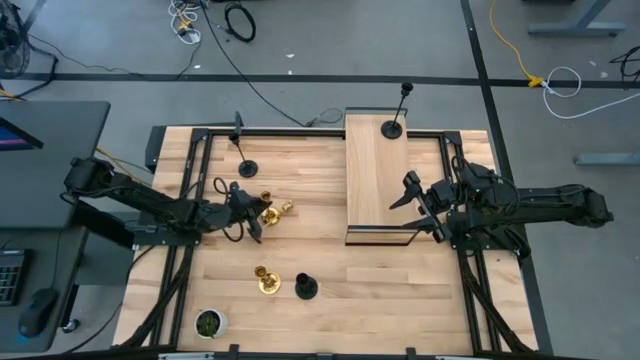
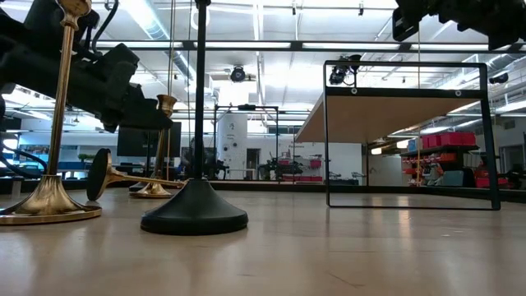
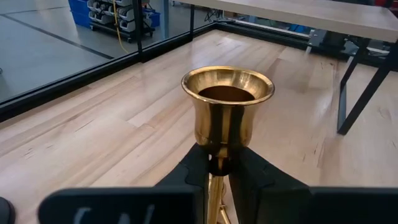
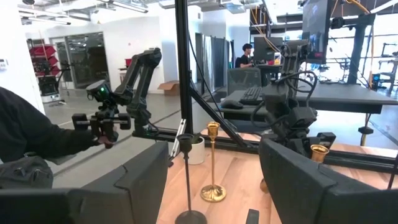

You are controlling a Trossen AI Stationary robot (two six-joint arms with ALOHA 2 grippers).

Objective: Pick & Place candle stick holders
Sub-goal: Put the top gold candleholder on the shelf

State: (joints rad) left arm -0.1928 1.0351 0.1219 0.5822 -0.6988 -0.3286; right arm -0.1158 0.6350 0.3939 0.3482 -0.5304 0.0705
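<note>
Starting from the left side of the wooden table [image 1: 330,300], the left gripper [image 1: 252,212] is seen near the table's middle left, and its fingers [image 3: 261,180] are pinched on the stem of a gold candle stick holder [image 3: 227,109] just under its cup. In the high view this holder [image 1: 268,213] stands at the gripper tip, and a second gold one [image 1: 284,208] lies on its side just beside it. A black candle stick holder [image 1: 247,167] stands farther back, near the table's rear rail. In the front part of the table, a small green plant pot [image 1: 209,323] is placed near the left corner. To its right, a third gold holder [image 1: 267,282] stands upright, and a black holder [image 1: 306,289] stands just beside it. In the low view these two are the nearest things, the gold base [image 2: 45,205] at the left and the black base [image 2: 194,212] next to it.

Further right, a raised wooden shelf [image 1: 375,170] on a black frame is set on the table. One black holder [image 1: 393,128] stands on its rear end. The right gripper [image 1: 422,207] is held at the right edge of this shelf, above the table, with its fingers [image 4: 311,180] partly open and nothing between them. In the right wrist view a person sits at a desk in the room beyond.
</note>
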